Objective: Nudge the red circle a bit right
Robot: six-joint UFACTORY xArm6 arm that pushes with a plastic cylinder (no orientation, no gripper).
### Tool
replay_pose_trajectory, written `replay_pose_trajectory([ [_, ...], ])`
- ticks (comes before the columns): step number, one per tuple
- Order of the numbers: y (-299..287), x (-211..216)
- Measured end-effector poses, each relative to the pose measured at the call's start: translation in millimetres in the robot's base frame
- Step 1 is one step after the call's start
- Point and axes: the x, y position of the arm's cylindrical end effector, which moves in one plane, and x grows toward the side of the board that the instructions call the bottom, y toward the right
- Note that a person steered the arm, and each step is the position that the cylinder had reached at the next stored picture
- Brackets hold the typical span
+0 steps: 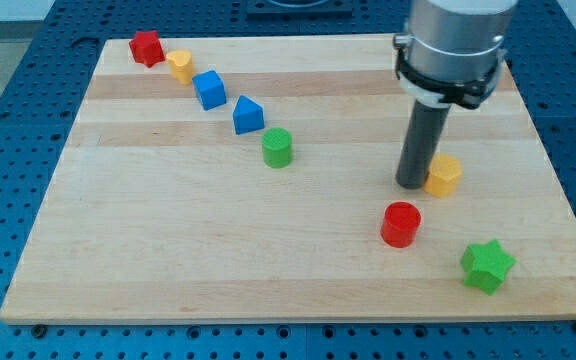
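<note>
The red circle (pixel 401 223), a short red cylinder, stands on the wooden board (pixel 168 250) at the view's lower right. My tip (pixel 411 184) rests on the board just above the red circle, slightly to its right, with a small gap between them. A yellow block (pixel 444 174) sits right beside the rod, on its right, touching or nearly touching it.
A green star block (pixel 487 265) lies to the lower right of the red circle. A diagonal row runs from the top left: a red block (pixel 147 47), a yellow block (pixel 179 66), a blue block (pixel 209 89), a blue block (pixel 248 115), a green cylinder (pixel 277 148).
</note>
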Motion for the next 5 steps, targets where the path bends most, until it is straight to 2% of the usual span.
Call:
replay_pose_trajectory([
  [2,12.9,0.0],
  [3,-39.0,0.1],
  [4,-114.8,19.2],
  [5,-133.0,64.1],
])
